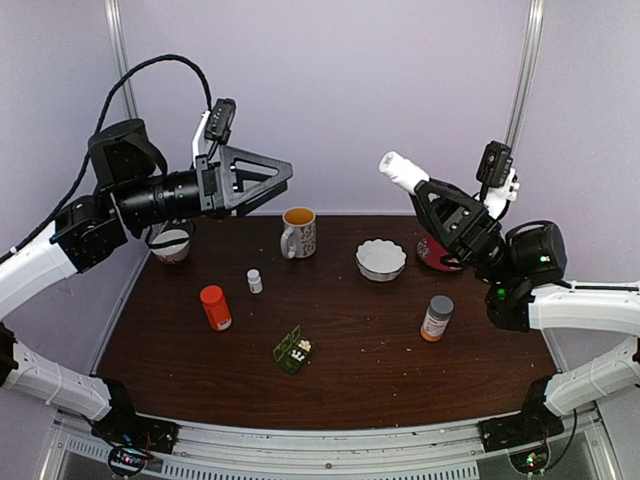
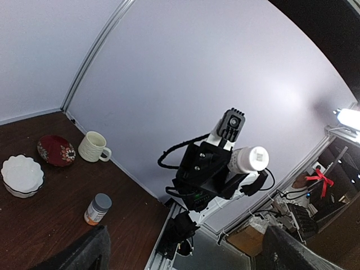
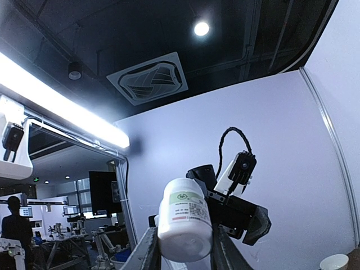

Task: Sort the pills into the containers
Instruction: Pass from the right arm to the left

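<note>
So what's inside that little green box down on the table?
The box lies open; a few whitish bits, likely pills, sit in one compartment. The other compartments look dark, too small to tell whether anything is in them.

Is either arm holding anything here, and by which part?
The right gripper holds a white bottle aloft, fingers pinching the sides of its wrist-side end. The left gripper is open and empty.

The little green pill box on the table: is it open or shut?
Open: from above, the green pill box has its compartments exposed, with white bits showing inside one end.
</note>
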`<action>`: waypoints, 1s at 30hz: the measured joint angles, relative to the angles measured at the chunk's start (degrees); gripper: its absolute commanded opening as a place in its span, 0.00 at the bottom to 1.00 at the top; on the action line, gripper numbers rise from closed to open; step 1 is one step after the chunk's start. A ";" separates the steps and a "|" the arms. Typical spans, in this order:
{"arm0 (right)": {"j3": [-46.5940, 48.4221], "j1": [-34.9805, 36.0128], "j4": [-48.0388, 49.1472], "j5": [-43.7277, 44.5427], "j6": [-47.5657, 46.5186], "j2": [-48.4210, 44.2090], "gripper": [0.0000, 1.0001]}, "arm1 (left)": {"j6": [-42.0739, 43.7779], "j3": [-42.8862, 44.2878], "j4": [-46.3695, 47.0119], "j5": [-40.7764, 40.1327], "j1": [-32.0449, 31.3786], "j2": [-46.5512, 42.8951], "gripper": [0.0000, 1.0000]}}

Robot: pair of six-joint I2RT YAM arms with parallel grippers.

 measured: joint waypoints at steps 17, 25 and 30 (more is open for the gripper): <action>-0.48 0.11 -12.28 0.46 -9.22 -1.11 0.15 | -3.87 -2.93 -11.67 -11.30 1.62 -5.09 0.97; 0.48 0.11 -15.04 0.42 -10.38 -0.70 0.15 | 0.37 -2.29 -14.38 -10.19 5.27 -5.79 0.98; 0.90 0.22 -16.98 0.42 -11.89 -0.44 0.15 | 2.29 -2.10 -13.94 -4.55 5.27 -5.64 0.97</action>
